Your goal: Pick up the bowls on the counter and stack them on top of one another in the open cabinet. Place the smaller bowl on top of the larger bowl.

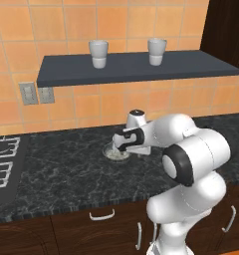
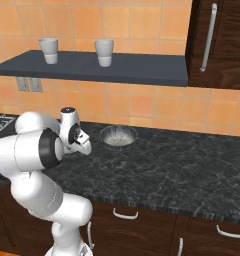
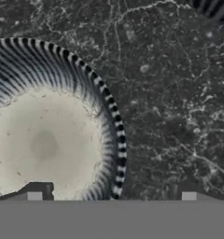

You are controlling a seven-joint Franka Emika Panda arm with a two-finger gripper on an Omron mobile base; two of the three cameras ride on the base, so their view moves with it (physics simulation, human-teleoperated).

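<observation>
Bowl (image 3: 48,135) seen from directly above, taking up the left half: pale speckled inside with a darker patch at centre, wall ribbed in dark and pale stripes, left part cut by the frame edge. It sits on the counter (image 3: 174,107), black stone with fine white veins, bare to the right. Gripper (image 3: 111,196) jaws wide apart; left fingertip (image 3: 35,195) lies over the bowl's interior, right one over bare stone. Rim of a second striped bowl (image 3: 212,9) at the top right corner.
</observation>
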